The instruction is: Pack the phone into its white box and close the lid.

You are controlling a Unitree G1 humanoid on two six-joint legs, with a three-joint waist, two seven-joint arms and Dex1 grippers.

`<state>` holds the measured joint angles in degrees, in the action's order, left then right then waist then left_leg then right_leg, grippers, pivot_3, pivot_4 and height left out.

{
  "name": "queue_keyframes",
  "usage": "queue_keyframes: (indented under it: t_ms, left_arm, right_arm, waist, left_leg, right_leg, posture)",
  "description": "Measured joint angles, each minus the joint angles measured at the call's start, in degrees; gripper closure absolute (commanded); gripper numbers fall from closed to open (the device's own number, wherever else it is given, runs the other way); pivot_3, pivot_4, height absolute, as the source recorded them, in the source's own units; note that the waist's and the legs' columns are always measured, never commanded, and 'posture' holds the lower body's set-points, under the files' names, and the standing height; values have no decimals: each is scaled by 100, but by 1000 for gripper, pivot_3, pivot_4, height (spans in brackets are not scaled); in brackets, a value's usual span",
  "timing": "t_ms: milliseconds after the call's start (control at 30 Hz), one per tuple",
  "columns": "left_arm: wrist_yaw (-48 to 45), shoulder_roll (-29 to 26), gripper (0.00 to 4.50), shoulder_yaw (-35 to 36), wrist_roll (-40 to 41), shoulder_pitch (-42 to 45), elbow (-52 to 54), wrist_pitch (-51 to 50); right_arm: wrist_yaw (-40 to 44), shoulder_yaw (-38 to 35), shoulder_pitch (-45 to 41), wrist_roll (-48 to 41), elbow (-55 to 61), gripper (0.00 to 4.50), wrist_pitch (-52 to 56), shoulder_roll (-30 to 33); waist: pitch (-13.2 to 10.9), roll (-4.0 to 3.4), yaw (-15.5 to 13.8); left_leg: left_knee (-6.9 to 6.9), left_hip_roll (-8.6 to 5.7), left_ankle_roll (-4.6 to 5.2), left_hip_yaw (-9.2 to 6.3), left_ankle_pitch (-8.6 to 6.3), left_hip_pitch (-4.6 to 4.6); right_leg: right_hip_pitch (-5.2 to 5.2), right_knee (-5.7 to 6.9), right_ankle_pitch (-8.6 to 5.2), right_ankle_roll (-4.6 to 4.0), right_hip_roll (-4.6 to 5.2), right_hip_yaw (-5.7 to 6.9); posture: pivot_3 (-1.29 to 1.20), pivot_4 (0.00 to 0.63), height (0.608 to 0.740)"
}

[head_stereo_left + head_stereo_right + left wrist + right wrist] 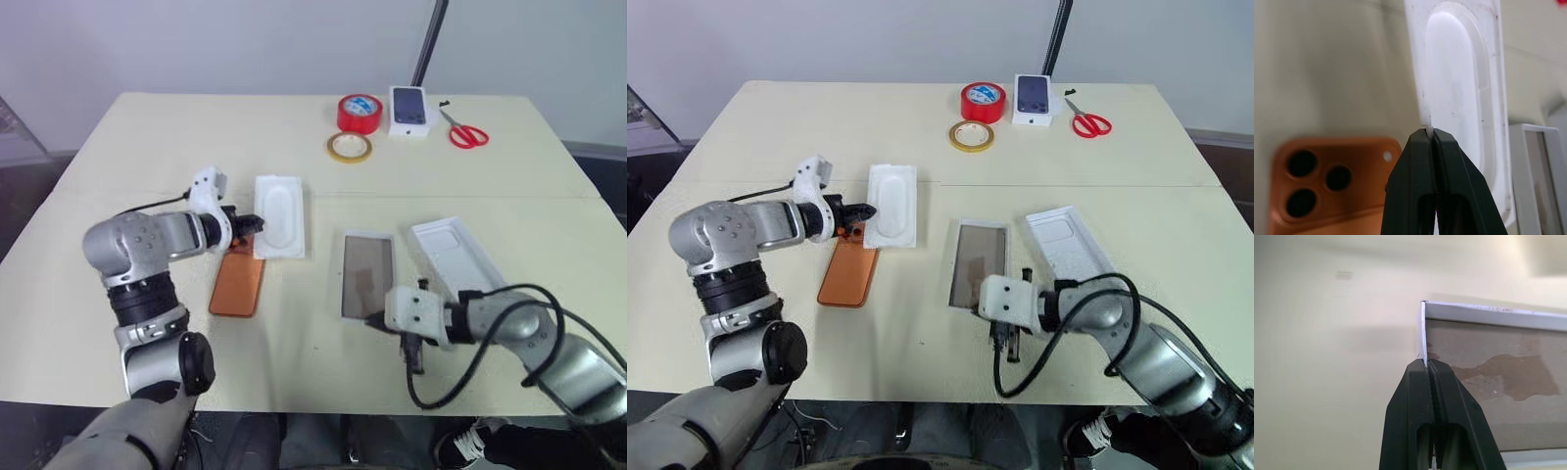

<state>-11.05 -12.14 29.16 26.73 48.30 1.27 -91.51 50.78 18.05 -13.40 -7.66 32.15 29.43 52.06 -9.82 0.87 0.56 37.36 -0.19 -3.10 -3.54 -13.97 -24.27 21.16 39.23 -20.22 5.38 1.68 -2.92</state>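
The phone (238, 283) lies camera-side up on the desk (147, 137), at about 8 o'clock from the desk's middle, not yet packed. Its long axis runs from 6 to 12 o'clock, slightly tilted, and in the left wrist view its lens cluster sits just beside the left claw. The left claw (257, 225) is pinched shut on the near edge of the thin moulded tray (278, 215), which is held up clear of the phone. At 3 o'clock from the phone, the white box (367, 275) lies empty, brownish floor up, long axis also 6 to 12. The right claw (373, 319) is clamped shut on the box's near corner wall. The lid (455, 257) lies open-side up at 3 o'clock from the box, angled toward 11. Judged from this, nothing is packed: phone into box, then lid on, both remain
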Motion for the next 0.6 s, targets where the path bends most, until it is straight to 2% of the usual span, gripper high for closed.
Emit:
queue_keyframes:
  t_ms: [133,167,233,400,600]
  left_arm:
    - [-34,58,4500,-54,41,9,18,-48]
    - [-45,92,4500,-91,90,4,55,-49]
    - [-79,193,4500,-197,218,-24,182,-49]
    - [-41,548,4500,-562,554,-66,281,-49]
    - [476,1268,4500,-1023,761,-343,378,-50]
  right_arm:
    - [-77,214,-300,372,-498,4438,-346,-375]
    - [-80,231,-334,434,-562,4198,-389,-391]
    - [-9,145,-385,387,-591,3547,-347,-399]
    - [37,-396,-335,1,-417,1092,-80,-429]
    - [66,-1470,8,-379,-202,1092,334,-97]
  waist:
    - [1,2,3]
    - [1,2,-2]
    - [1,2,-4]
    - [1,2,5]
    - [1,3,-4]
  left_leg:
    - [2,0,-8,0,5,-4]
    - [2,-1,-9,0,5,-6]
    - [2,-1,-9,0,5,-7]
    - [2,0,-8,0,5,-7]
    - [4,-2,17,1,-10,-7]
  right_leg:
    - [6,1,0,0,2,0]
    - [7,3,0,0,2,0]
    - [8,3,0,0,4,0]
    - [8,3,1,0,7,-1]
    - [3,3,1,1,8,-3]
  posture:
    - [0,150,735]
    - [0,150,735]
    - [0,150,735]
    - [0,150,735]
    - [0,150,735]
